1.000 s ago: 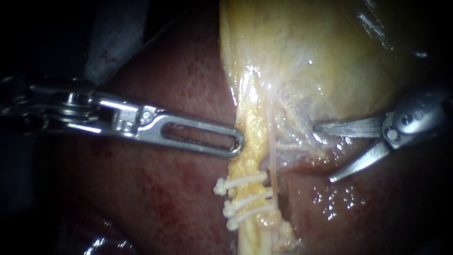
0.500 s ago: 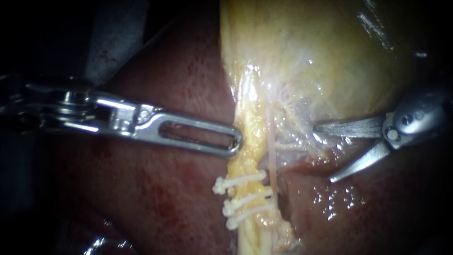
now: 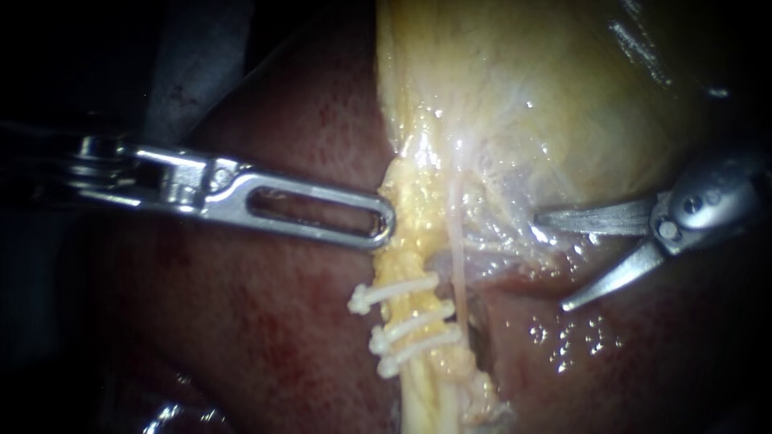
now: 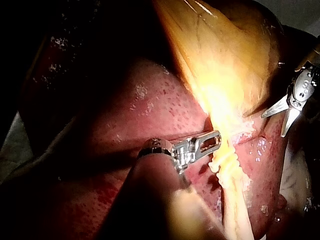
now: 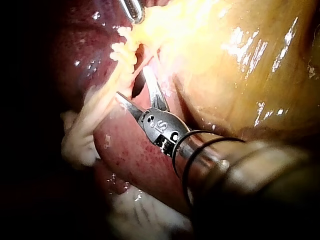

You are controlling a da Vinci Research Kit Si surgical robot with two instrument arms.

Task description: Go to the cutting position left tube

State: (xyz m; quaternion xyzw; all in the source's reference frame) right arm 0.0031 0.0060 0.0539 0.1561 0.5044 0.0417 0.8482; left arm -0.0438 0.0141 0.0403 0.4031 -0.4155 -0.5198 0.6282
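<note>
Slotted silver left instrument (image 3: 384, 227), jaws clamped on yellow fatty tissue (image 3: 412, 201) just above three white clips (image 3: 400, 325) crossing the pale yellow left tube (image 3: 420, 309). Silver right instrument (image 3: 552, 260) holds its blades apart, clear of that tube.

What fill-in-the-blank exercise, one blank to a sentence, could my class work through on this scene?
1. The number of white clips across the tube is ____.
2. The blades of the right instrument stand ____, gripping nothing.
3. In the endoscope view the tip of the left instrument lies ____ the clips.
4. The dark red tissue under the left instrument is the ____.

Missing words: three; open; above; liver.
</note>
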